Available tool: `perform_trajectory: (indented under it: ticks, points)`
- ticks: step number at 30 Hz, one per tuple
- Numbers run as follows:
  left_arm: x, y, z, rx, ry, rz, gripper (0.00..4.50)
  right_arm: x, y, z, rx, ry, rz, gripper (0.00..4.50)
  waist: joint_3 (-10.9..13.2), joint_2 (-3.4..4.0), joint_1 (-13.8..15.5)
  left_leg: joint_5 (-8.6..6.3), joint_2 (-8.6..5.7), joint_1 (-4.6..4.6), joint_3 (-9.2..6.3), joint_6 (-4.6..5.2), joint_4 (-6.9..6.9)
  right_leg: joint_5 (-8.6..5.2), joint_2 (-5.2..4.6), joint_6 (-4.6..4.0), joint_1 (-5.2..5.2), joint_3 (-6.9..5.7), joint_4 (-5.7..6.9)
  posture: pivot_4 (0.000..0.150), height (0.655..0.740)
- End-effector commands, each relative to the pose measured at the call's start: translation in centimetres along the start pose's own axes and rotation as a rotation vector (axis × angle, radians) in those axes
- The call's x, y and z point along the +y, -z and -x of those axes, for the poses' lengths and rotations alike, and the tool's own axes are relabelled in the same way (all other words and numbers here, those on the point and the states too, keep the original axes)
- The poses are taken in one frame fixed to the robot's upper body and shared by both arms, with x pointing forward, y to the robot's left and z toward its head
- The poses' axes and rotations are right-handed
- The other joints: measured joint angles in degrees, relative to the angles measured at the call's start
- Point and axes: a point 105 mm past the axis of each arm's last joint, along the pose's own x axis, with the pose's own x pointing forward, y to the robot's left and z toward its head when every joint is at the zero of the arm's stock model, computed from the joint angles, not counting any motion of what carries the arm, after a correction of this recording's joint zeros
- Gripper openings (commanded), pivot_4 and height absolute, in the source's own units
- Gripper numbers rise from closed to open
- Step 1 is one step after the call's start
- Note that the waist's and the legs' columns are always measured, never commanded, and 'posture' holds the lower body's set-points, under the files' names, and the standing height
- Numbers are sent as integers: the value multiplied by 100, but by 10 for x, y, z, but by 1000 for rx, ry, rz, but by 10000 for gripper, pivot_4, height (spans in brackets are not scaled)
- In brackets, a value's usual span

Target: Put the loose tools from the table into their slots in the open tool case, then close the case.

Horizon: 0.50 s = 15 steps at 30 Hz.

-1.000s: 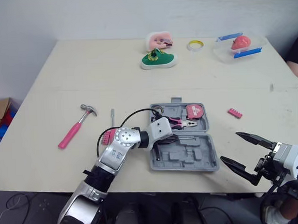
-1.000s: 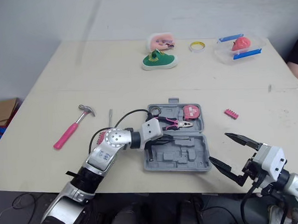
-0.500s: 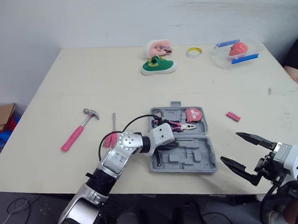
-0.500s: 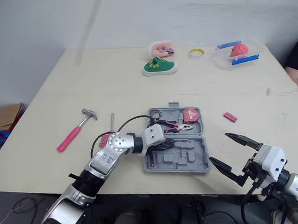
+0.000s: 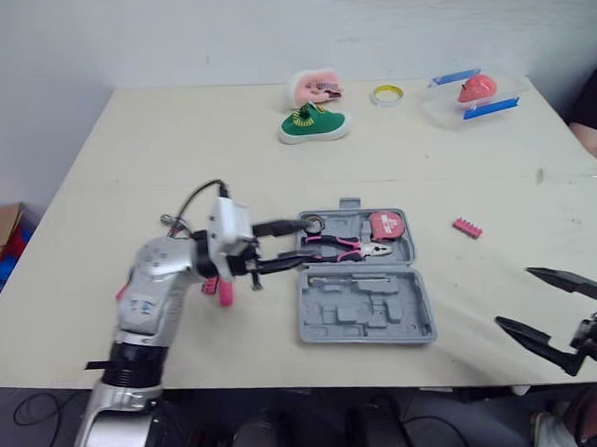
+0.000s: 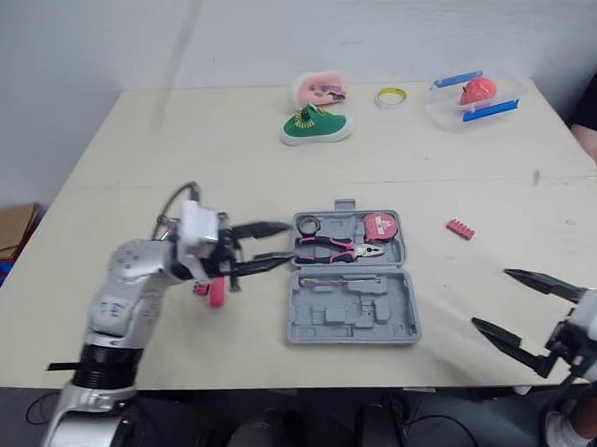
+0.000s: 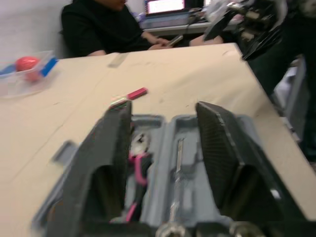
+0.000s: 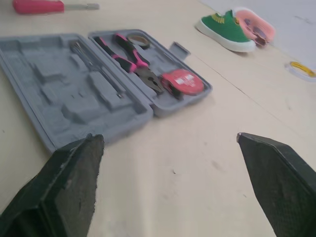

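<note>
Left pincer [image 5: 298, 244]: fingers spread, holding nothing, hovering over the bench just left of the case, pointing towards it.
Right pincer [image 5: 515, 296]: fingers spread wide and empty, at the near right edge of the bench, well apart from the case.
Case [image 5: 363, 305]: lay open and flat mid-bench [image 5: 126, 172], both halves facing up.
Pliers [image 5: 345, 245]: pink-handled, seated in the far half of the case.
Tape measure [image 5: 387, 225]: red, in the far half beside the pliers' jaws.
Slim metal tool [image 8: 96, 64]: lay in the near half by the hinge.
Pink-handled tool [image 5: 225, 294]: on the bench left of the case, mostly hidden under the left arm.
Pink bit strip [image 5: 469, 227]: loose on the bench, right of the case.
</note>
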Motion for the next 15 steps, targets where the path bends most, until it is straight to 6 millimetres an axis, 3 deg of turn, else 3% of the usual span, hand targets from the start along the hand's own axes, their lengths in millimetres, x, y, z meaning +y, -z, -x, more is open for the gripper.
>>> perform_trajectory:
  ticks: [1,3,7,10,15]
  points:
    - [18,4,54,93,-174,-9,36784,-14,5,24,34,46,51,45000,4,-6,-17,0,0,2,0,-2,-10,-1,1,-1,-1,0,-4,1500,7400]
    - [23,7,80,147,-243,-2,44655,-18,10,30,47,61,61,45000,9,-12,-32,5,1,5,0,-8,-30,-3,3,-5,-4,0,-16,1500,7400]
    - [34,16,154,305,-449,-40,44655,-31,21,42,60,135,85,45000,17,-17,-116,13,0,5,1,-41,-59,-3,1,-6,-8,0,-39,1500,7400]
    - [41,10,195,354,-599,-65,44655,-34,31,49,85,149,85,45000,24,-24,-121,8,1,6,-1,-46,-73,-5,0,-10,-12,-4,-48,1500,7400]
    - [29,18,246,466,-707,-40,44655,-40,41,61,116,189,92,45000,29,-8,-142,2,-1,6,2,-63,-84,-7,-5,-12,-17,0,-60,1500,7400]
